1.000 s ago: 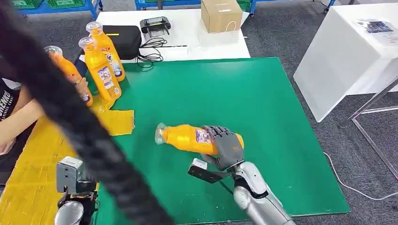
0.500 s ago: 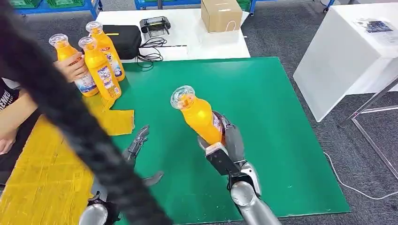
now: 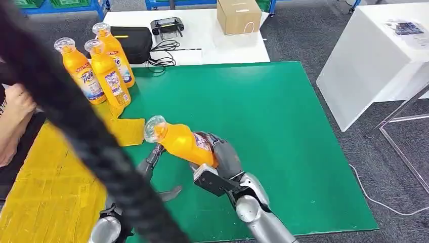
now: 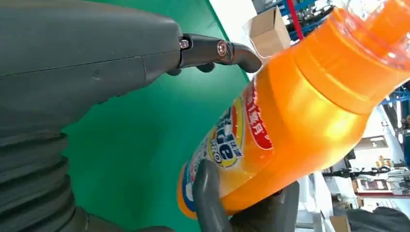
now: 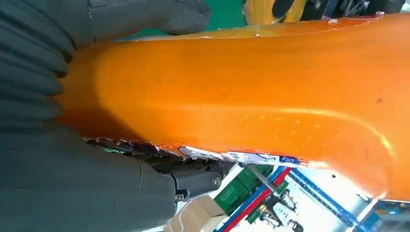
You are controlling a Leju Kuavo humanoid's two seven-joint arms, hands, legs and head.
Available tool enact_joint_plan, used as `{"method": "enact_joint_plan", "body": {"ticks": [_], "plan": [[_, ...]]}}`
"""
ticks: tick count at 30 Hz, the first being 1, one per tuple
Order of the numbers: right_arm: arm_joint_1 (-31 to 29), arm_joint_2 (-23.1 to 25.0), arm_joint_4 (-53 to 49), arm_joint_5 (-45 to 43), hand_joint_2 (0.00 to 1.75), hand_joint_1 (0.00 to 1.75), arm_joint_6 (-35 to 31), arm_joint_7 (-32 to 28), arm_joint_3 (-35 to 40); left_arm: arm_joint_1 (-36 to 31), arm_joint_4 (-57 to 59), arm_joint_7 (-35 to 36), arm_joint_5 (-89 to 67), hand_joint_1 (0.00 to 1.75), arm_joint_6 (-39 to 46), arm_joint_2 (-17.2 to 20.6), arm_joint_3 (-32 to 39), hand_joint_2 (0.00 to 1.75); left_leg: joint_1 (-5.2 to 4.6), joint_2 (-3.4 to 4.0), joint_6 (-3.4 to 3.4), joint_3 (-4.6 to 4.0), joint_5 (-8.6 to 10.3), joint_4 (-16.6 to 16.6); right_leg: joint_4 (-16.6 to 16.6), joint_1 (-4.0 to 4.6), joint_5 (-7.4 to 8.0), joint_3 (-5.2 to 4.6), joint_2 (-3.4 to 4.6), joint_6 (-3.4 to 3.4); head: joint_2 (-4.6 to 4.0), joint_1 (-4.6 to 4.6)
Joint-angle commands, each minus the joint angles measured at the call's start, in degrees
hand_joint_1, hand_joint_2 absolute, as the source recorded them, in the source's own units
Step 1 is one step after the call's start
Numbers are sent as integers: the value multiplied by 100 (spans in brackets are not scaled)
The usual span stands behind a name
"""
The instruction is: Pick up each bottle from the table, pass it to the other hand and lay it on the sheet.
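My right hand [image 3: 222, 154] grips an orange bottle [image 3: 179, 140] around its lower body, holding it tilted above the green sheet [image 3: 263, 116], its clear cap aimed toward the yellow sheet [image 3: 40, 187]. On this bottle's label the left wrist view gives fragments of blue lettering ending in "de" and white Chinese characters on a red band; I cannot read them fully. My left hand [image 3: 152, 167] is under the bottle's neck with fingers spread apart and nothing in its grasp; in the left wrist view a dark fingertip [image 4: 237, 50] reaches up beside the bottle's shoulder, and I cannot tell whether it touches.

Beyond the green sheet's far left corner three more orange bottles stand upright, close together. The leftmost bottle [image 3: 78, 71] shows a label reading "Tide". The middle bottle [image 3: 107, 75] and the rear bottle [image 3: 115, 53] carry similar labels, too small to read. Behind the green sheet, a white surface [image 3: 212, 43] carries a black case [image 3: 132, 43] and a cardboard box [image 3: 239, 16]. A person's hand [image 3: 17, 101] lies left of the standing bottles.
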Motion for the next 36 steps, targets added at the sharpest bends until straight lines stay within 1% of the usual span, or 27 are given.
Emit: {"method": "enact_joint_plan", "body": {"ticks": [1, 3, 6, 7, 8, 10, 14, 16, 17, 18, 19, 21, 22, 23, 24, 25, 26, 28, 29, 32, 33, 35, 36], "plan": [[-185, -36, 377, 553, 175, 175, 275, -508, 1319, -399, 481, 78, 288, 0, -102, 70, -56, 175, 8, 9, -4, 18, -7, -2, -7, 9, -3, 19, 3, -7, 0, 0], [-141, -65, 423, 768, 175, 175, 225, -566, 1714, -440, 551, 125, 686, 0, -272, 30, 90, 175, 6, 9, -4, 17, -6, -4, -6, 7, -3, 15, 4, -7, 0, 0], [-152, -87, 615, 912, 175, 175, 152, -564, 2030, -476, 606, 142, 1247, 0, -512, -27, 289, 175, 15, 11, -7, 32, -12, -5, -13, 16, -6, 33, 2, -11, 0, -2], [-163, -84, 659, 887, 175, 175, 152, -557, 2063, -491, 622, 164, 1363, 0, -582, -36, 312, 175, 9, 1, -4, 22, -6, -5, -10, 9, -4, 21, -3, -6, 0, 0], [-180, -86, 703, 874, 175, 175, 141, -551, 2086, -503, 635, 188, 1486, 0, -662, -41, 333, 175, 13, 6, -4, 32, -10, -5, -15, 14, -6, 33, -1, -9, 0, 0], [-203, -89, 757, 850, 175, 175, 114, -561, 2089, -519, 634, 198, 1504, 0, -671, -28, 336, 175, 7, 10, -2, 18, -4, -5, -9, 9, -3, 14, 2, -4, 0, 0], [-284, -94, 932, 767, 175, 175, 117, -538, 2177, -532, 689, 375, 2185, 0, -991, -85, 401, 175, 17, 1, -4, 27, -9, -3, -16, 19, -6, 33, -9, -8, 0, 0], [-299, -85, 989, 749, 175, 175, 102, -550, 2201, -544, 683, 376, 2297, 0, -1008, -76, 371, 175, 8, 1, -3, 17, -3, -5, -10, 8, -4, 17, -6, -5, 0, 0], [-304, -76, 1026, 731, 175, 175, 91, -552, 2217, -537, 648, 360, 2407, 0, -1020, -87, 364, 175, 14, 1, -4, 25, -7, -4, -15, 15, -6, 29, -9, -8, 0, 0], [-307, -71, 1046, 724, 175, 175, 80, -550, 2227, -524, 612, 351, 2450, 0, -1021, -92, 355, 175, 6, 0, -3, 13, -2, -5, -9, 6, -3, 12, -6, -5, 0, 0], [-307, -71, 1046, 724, 175, 175, 80, -550, 2227, -524, 612, 351, 2450, 0, -1021, -92, 355, 175, 12, -4, -4, 22, -5, -5, -14, 13, -7, 26, -14, -8, 0, 0], [-329, -60, 1106, 705, 175, 175, 89, -542, 2247, -491, 532, 352, 2606, 0, -1096, -108, 320, 175, 7, -1, -3, 13, -2, -3, -8, 6, -4, 11, -9, -5, 0, 0], [-334, -60, 1123, 701, 175, 175, 91, -540, 2250, -474, 512, 352, 2607, 0, -1097, -120, 296, 175, 10, -4, -4, 21, -5, -4, -12, 10, -7, 22, -13, -7, 0, 0], [-354, -46, 1182, 670, 175, 175, 102, -531, 2254, -455, 464, 345, 2693, 19, -1145, -110, 245, 175, 9, -4, -3, 15, -2, -3, -10, 8, -5, 15, -12, -6, 0, 2], [-364, -43, 1208, 660, 175, 175, 103, -528, 2253, -437, 443, 335, 2732, 77, -1163, -125, 225, 175, 15, -4, -3, 25, -8, -2, -15, 15, -8, 29, -15, -8, 0, 0], [-376, -36, 1238, 643, 175, 175, 99, -525, 2247, -421, 404, 316, 2765, 175, -1167, -128, 206, 175, 10, -4, -2, 17, -4, -3, -11, 10, -6, 17, -13, -6, 0, 0], [-384, -35, 1256, 636, 175, 175, 97, -526, 2242, -406, 367, 308, 2773, 175, -1164, -136, 191, 175, 13, -6, -3, 23, -7, -2, -14, 14, -9, 27, -17, -7, 0, 0], [-404, -25, 1299, 610, 175, 175, 108, -525, 2222, -358, 231, 196, 2837, 175, -1111, -187, 192, 175, 10, -5, -2, 12, -3, -1, -10, 10, -6, 13, -15, -5, 0, 0], [-404, -25, 1299, 610, 175, 175, 108, -525, 2222, -358, 231, 196, 2837, 175, -1111, -187, 192, 175, 14, -5, -3, 21, -8, 1, -13, 15, -9, 25, -16, -7, 0, 0], [-403, -21, 1328, 601, 175, 175, 104, -516, 2211, -353, 183, 189, 2804, 175, -1071, -186, 143, 175, 12, -6, -2, 11, -4, 1, -10, 12, -6, 13, -17, -5, 0, 2], [-403, -18, 1344, 598, 175, 175, 99, -511, 2205, -356, 194, 174, 2825, 175, -1052, -196, 145, 175, 16, -10, -2, 19, -8, 3, -13, 17, -10, 25, -23, -6, 0, 0], [-403, -18, 1344, 598, 175, 175, 99, -511, 2205, -356, 194, 174, 2825, 175, -1052, -196, 145, 175, 9, -6, -2, 8, -2, 0, -8, 8, -5, 8, -15, -4, 0, 0], [-406, -5, 1370, 606, 175, 175, 67, -502, 2197, -362, 209, 151, 2855, 175, -1022, -211, 161, 175, 15, -6, -2, 18, -7, 2, -12, 15, -8, 21, -17, -6, 0, 0]]}}
